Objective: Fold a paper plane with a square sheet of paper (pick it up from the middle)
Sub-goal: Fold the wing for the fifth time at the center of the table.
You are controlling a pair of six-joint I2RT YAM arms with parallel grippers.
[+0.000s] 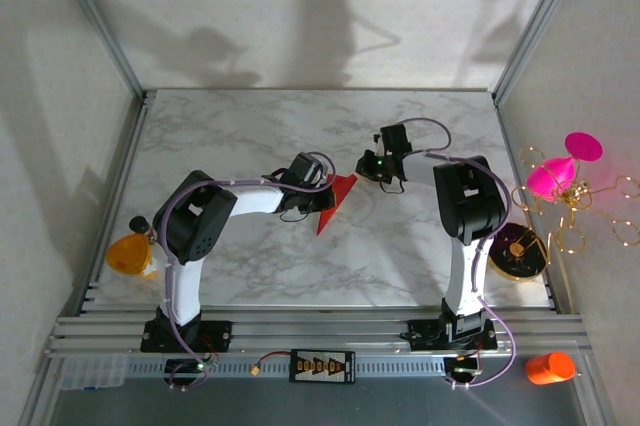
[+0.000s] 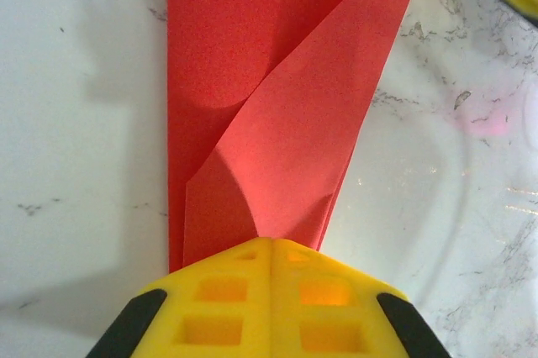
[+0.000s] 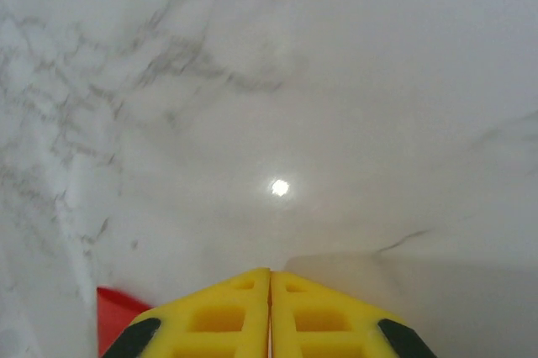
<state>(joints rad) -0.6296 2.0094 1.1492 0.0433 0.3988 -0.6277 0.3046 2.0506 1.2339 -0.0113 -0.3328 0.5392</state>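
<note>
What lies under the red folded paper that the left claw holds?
The marble table lies beneath the red paper and is visible on both sides of it. The part directly under the paper is covered. The left claw pinches its near end.

Sheet of paper (image 2: pixel 277 123): thin matt red paper, fine-grained, soft creases. Table (image 1: pixel 400 246): white marble-look top w/ grey veins, smooth, semi-gloss (a light glints off it in the right wrist view). Left fingers (image 2: pixel 252 307) and right fingers (image 3: pixel 252 291): yellow moulded plastic w/ square pockets, matt black edges.
</note>
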